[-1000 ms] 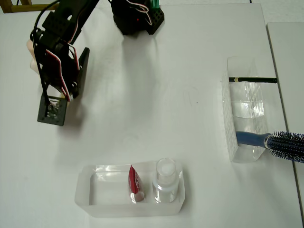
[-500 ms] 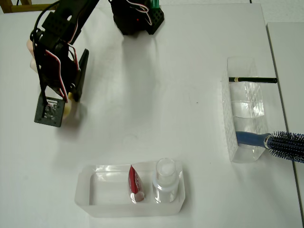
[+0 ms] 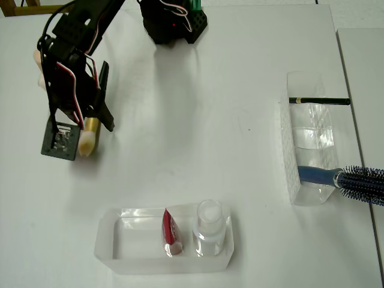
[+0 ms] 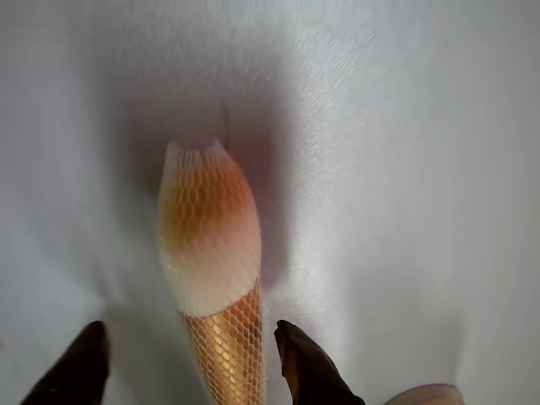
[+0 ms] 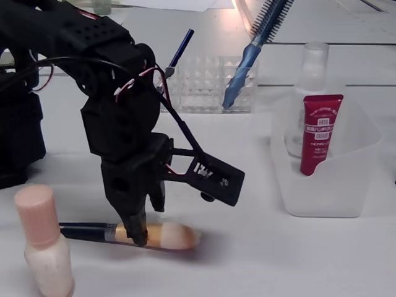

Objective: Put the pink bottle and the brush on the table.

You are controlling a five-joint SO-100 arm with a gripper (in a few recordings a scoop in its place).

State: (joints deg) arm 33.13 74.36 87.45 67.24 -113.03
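The brush (image 3: 87, 139) lies flat on the white table (image 3: 210, 138) at the left, cream tip toward the picture's bottom. My gripper (image 3: 93, 123) stands open over its golden ferrule (image 4: 224, 354), one dark finger on each side, with a gap to the left finger (image 4: 84, 367). In the fixed view the brush (image 5: 167, 236) rests on the tabletop under the gripper (image 5: 145, 219), its dark handle pointing left. The pink bottle (image 5: 42, 247) stands upright on the table just beside the handle end. From overhead the pink bottle (image 3: 39, 61) is mostly hidden behind the arm.
A clear tray (image 3: 120, 249) near the front edge holds a red tube (image 3: 170, 231) and a clear white-capped bottle (image 3: 210, 228). At the right, another clear tray (image 3: 309, 129) carries a blue hairbrush (image 3: 354, 180) and a thin black stick (image 3: 318, 101). The arm's base (image 3: 174, 21) sits at the back.
The gripper's fingers have spread apart and the wrist shifted slightly left. The brush's cream tip and ferrule, hidden under the gripper before, now show lying on the table.
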